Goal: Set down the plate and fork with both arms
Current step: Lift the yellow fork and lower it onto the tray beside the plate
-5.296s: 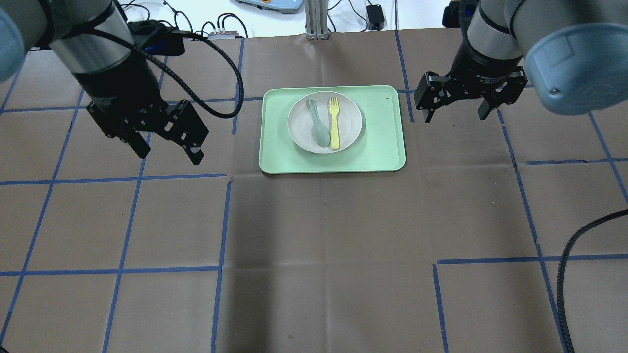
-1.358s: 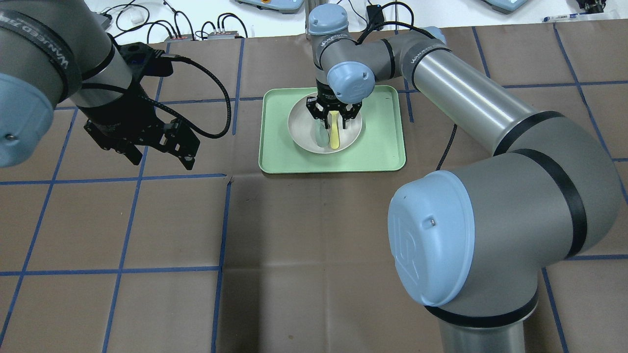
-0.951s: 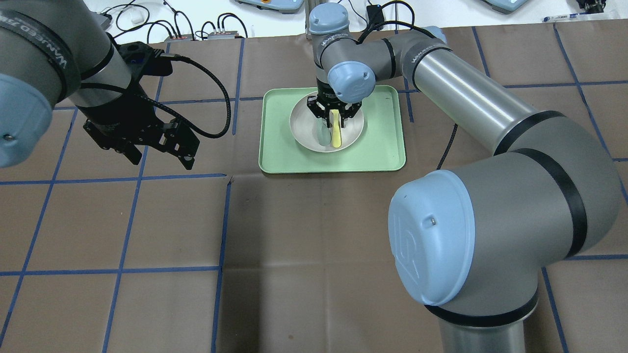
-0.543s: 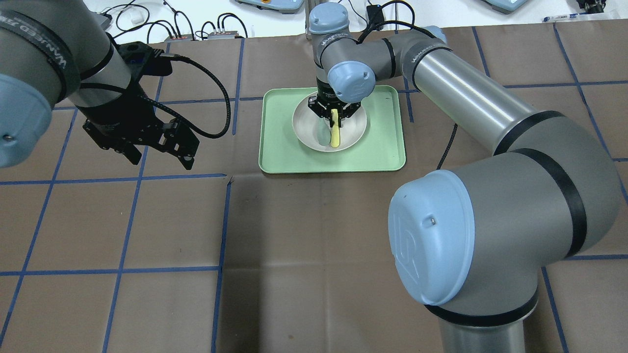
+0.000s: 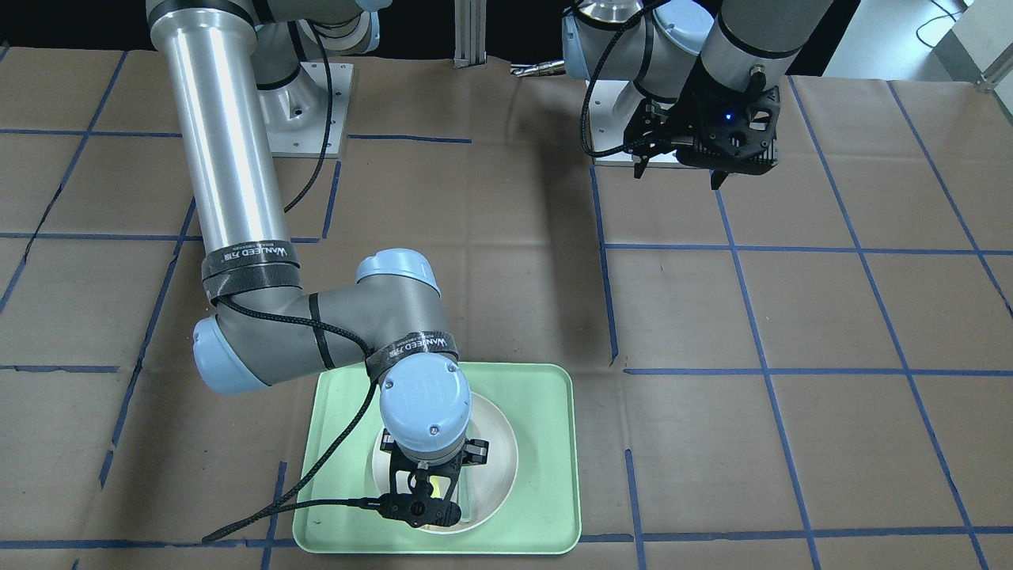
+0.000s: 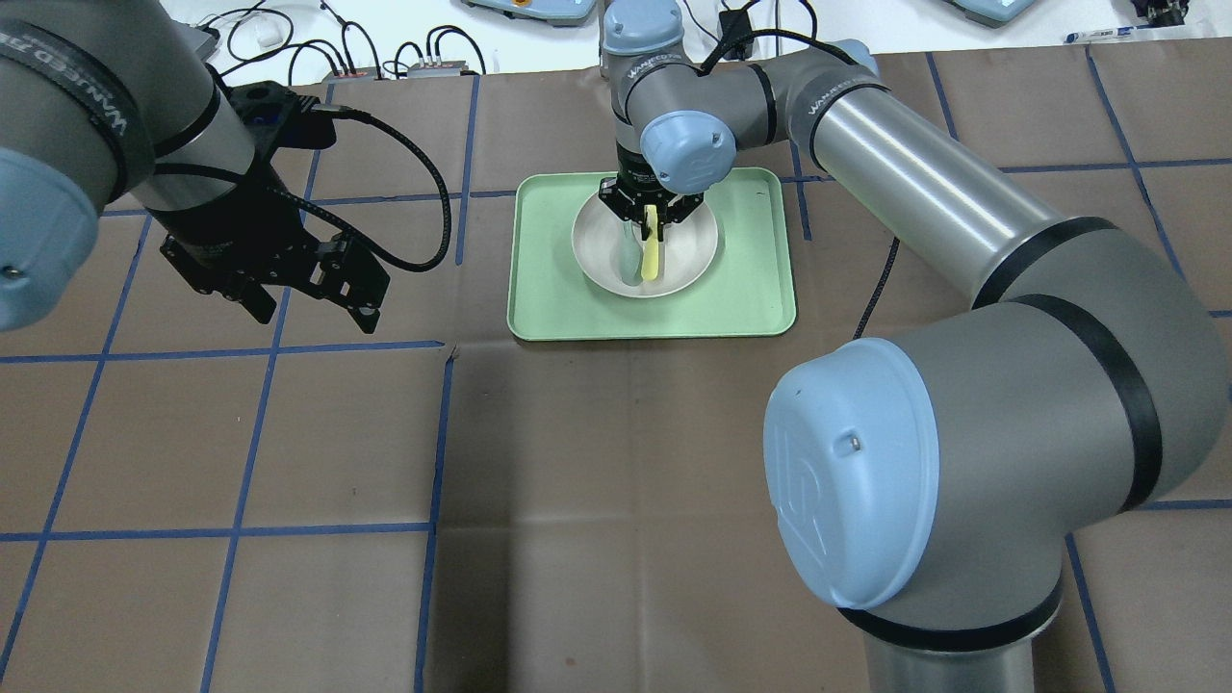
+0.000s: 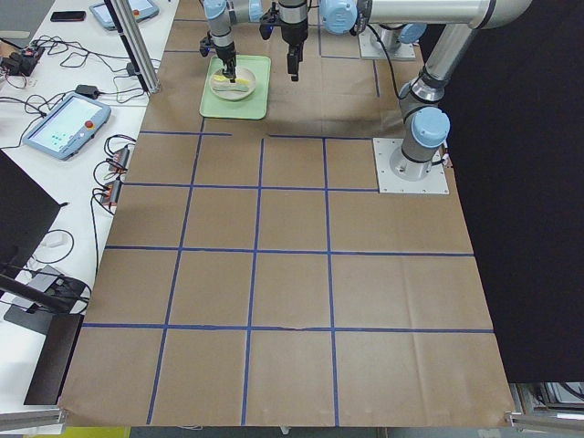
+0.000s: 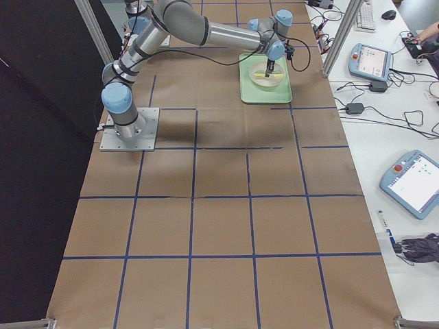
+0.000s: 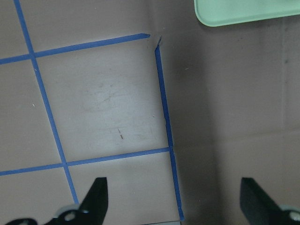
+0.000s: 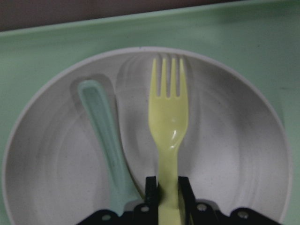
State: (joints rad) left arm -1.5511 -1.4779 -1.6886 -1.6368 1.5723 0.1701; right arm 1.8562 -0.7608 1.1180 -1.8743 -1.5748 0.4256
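The pale-yellow fork (image 10: 168, 117) hangs in my right gripper (image 10: 168, 197), which is shut on its handle just above the off-white plate (image 10: 234, 154). In the overhead view the right gripper (image 6: 651, 214) stands over the plate (image 6: 688, 252), and the fork (image 6: 651, 258) slants down from it. The front view shows the right gripper (image 5: 419, 495) over the plate (image 5: 497, 443), with only a sliver of the fork visible. My left gripper (image 6: 316, 313) is open and empty, hovering over the table left of the tray; it also shows in the left wrist view (image 9: 173, 201) and the front view (image 5: 677, 176).
The plate sits on a light-green rectangular tray (image 6: 751, 289). A grey-green spoon (image 10: 101, 122) lies in the plate left of the fork. The tray's corner (image 9: 243, 11) shows in the left wrist view. Cables and teach pendants lie beyond the table's far edge.
My right arm came in over the plate, shut on the fork's handle and has raised it slightly. The plate shifted a little to the right. The left arm has barely moved.
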